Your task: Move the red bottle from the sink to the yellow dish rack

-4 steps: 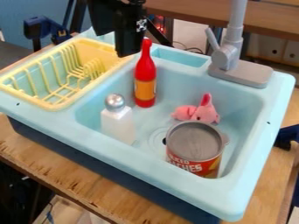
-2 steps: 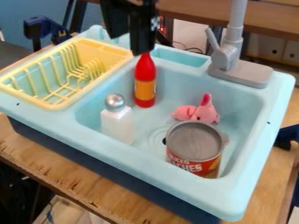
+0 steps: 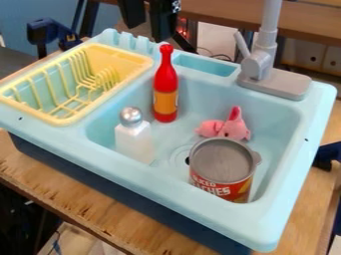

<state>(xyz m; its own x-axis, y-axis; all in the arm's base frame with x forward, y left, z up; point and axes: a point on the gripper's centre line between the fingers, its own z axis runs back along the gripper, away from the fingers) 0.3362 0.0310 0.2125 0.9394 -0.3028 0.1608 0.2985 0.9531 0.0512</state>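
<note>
Wooden worktop (image 3: 33,172) holding a sink (image 3: 166,187). End effector (image 3: 148,31) near twelve o'clock, fingers apart; a low sideways swing could topple the red bottle (image 3: 166,87).

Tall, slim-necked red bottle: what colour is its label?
Its label is orange, best seen in the camera view.

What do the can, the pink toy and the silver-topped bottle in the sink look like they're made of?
Can: probably metal, judging by its dull grey, rimmed top.
Pink toy: perhaps soft fabric, given its matte, rounded surface.
Bottle: pale, likely plastic body; its cap has bright highlights, so polished metal or coated plastic.
</note>
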